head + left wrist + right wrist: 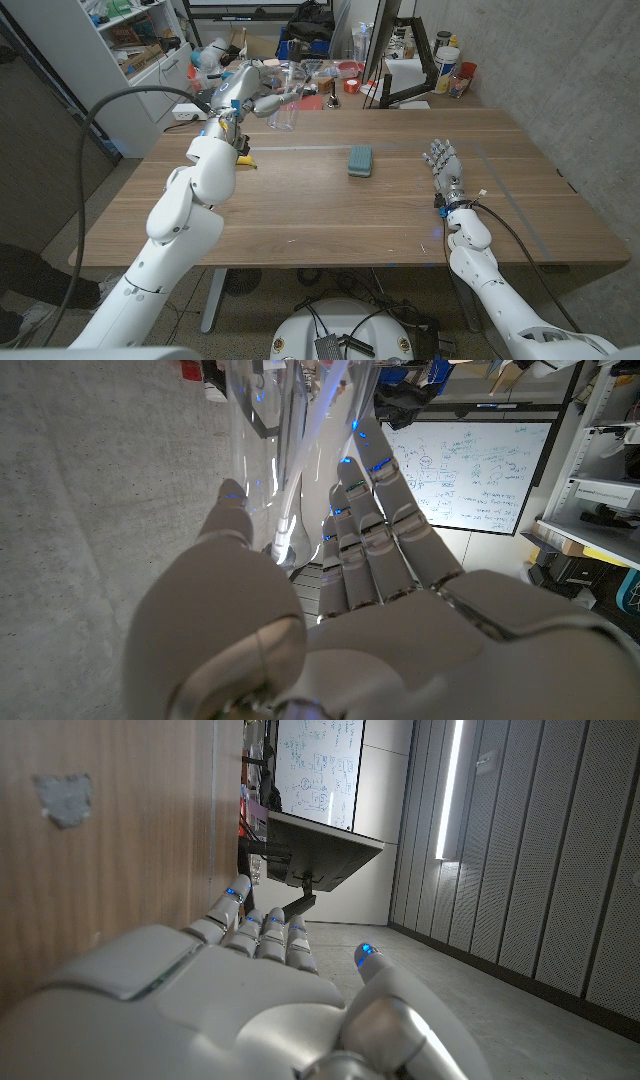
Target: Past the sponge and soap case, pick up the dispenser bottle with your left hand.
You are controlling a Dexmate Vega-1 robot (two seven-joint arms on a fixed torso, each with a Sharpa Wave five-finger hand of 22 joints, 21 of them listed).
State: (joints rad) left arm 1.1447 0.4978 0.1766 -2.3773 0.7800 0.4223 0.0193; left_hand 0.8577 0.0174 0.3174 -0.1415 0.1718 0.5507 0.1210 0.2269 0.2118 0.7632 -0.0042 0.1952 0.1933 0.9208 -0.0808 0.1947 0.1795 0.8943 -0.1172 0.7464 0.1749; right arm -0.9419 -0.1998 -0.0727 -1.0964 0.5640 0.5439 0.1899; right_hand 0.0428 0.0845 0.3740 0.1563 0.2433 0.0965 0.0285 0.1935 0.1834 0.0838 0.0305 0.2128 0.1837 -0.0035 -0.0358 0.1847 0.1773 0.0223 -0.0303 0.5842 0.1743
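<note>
One item in my keeping: the clear dispenser bottle (284,108), held by my left hand (243,92) above the far left part of the table (300,215). The left wrist view shows its transparent body (270,450) standing between my thumb and my fingers (375,530), which are closed about it — a firm wrap, as far as I can judge.

Step in hand: the lift — the bottle looks clear of the wood, so I judge the pick-up largely done.

Next move calls for a steady, upright hold and no loosening of the fingers.

Other entries: teal sponge (360,160), mid-table, well apart; my right hand (443,165), fingers spread, holding nothing, near the table's right side.
</note>
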